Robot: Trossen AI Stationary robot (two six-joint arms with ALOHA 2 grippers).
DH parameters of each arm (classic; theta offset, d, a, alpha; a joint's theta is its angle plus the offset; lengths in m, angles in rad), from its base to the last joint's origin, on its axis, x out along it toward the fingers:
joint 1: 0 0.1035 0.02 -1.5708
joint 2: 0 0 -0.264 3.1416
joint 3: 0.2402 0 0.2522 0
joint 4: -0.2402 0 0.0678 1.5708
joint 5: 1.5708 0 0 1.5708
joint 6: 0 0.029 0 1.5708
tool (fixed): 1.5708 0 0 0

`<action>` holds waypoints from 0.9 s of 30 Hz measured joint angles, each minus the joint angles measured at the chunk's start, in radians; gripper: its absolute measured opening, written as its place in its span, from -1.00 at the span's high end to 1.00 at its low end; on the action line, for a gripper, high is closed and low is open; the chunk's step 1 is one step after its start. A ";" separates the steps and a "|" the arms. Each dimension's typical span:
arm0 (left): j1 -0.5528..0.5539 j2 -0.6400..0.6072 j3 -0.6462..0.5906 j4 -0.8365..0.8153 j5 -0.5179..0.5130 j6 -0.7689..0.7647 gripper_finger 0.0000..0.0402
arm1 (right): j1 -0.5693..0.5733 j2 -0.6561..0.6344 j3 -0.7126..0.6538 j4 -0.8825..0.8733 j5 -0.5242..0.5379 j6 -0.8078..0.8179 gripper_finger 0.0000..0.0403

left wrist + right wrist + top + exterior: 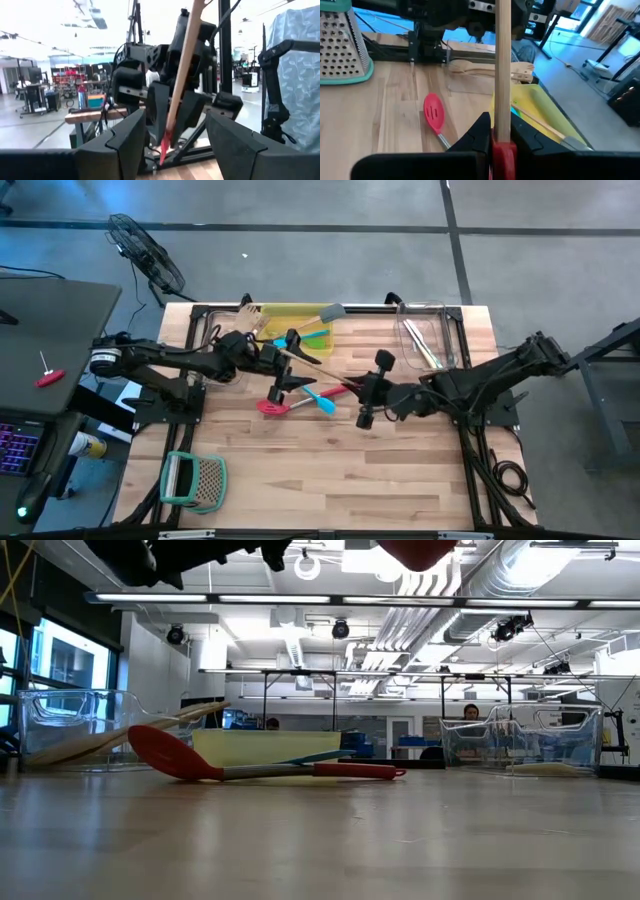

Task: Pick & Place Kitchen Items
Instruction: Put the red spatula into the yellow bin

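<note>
Right gripper: above table centre, clamped on the red end of a long pale wooden-handled utensil, which is lifted off the table.
Left gripper: facing it across the middle, fingers half open, the same stick above them, contact unclear.
Red slotted spatula: flat on the wooden table.
Yellow tray: holds some utensils.

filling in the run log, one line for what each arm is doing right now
right gripper: shut on wooden-handled utensil, mid-table | left gripper: fingers open below its handle | red spatula: on table
</note>
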 joint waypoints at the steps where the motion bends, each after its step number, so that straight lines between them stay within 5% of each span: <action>1: 0.000 0.000 0.000 -0.002 0.000 -0.005 -0.01 | -0.010 0.003 0.000 0.010 -0.015 0.000 0.87; 16: 0.000 0.006 0.000 0.040 -0.001 -0.008 -0.01 | -0.113 0.076 -0.010 0.099 -0.212 -0.019 0.87; 27: 0.000 0.006 0.001 0.030 -0.045 -0.007 -0.01 | -0.114 0.076 -0.011 0.098 -0.217 -0.019 0.87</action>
